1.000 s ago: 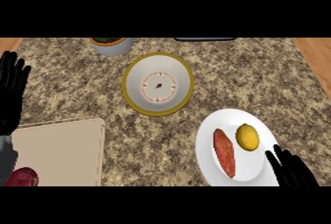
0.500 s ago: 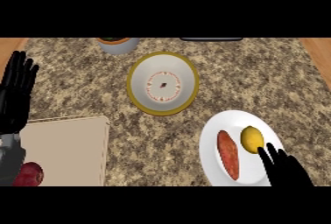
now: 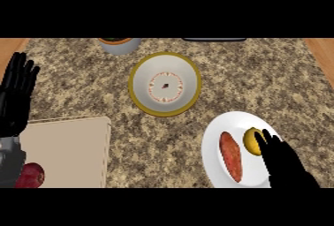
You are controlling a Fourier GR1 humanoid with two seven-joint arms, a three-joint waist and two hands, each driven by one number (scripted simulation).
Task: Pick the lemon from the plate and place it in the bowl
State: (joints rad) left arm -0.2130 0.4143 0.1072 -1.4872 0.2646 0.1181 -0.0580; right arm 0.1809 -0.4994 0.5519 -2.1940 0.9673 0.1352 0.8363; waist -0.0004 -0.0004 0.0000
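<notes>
At the far left edge we see our left hand, black, fingers straight and spread, pointing toward the far side of the counter, with its grey forearm coming in at the near left corner. It touches nothing we can make out.

Just right of that forearm, at the near left, lies a tan cutting board flat on the speckled granite counter. A dark red fruit sits by the board's near left corner, partly cut off by the view's edge.

Along the far edge, left of centre, a grey pot with an orange rim and dark contents is only partly in view. Right of it, a dark flat object shows as a thin strip; we cannot tell what it is.

In the middle stands the yellow-rimmed bowl, white inside with a faint patterned ring, holding nothing else.

At the near right is the white plate. On it lie an elongated orange-red vegetable toward the left and the lemon toward the right, close together.

Our right hand comes in from the near right over the plate, fingers straight and together, their tips overlapping the lemon's right side. They are not curled round it.
</notes>
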